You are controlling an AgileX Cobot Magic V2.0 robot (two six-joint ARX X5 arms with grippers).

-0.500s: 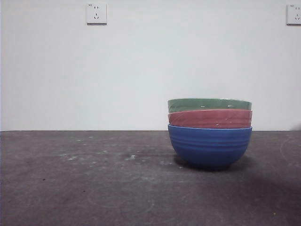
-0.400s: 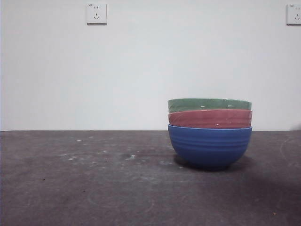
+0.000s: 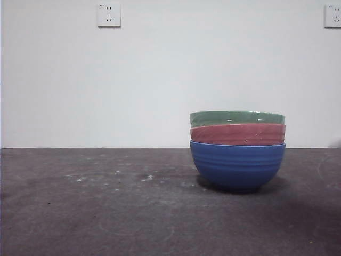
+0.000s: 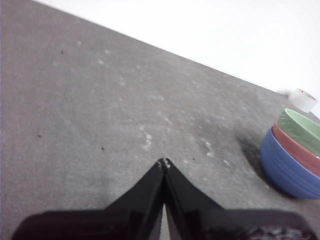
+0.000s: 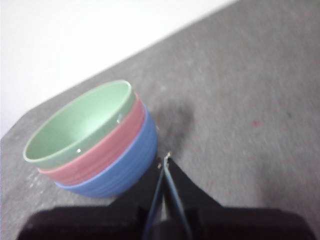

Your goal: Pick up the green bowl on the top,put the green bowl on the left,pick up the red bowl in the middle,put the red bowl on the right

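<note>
Bowls stacked, both claws idling closed.
I'm seeing green bowl nesting in red bowl, lower bodies hidden; left claw and right claw pinching shut, empty, over the surface.

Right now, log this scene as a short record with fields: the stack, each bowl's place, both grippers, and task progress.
stack: three nested bowls, upright on the table
top: the green bowl, nested in the red one
middle: the red bowl, nested in the blue one
bottom: the blue bowl, on the table
left gripper: shut, empty, above bare table, apart from the stack
right gripper: shut, empty, close beside the stack, not touching
progress: no bowl lifted yet
wall: two sockets
</note>
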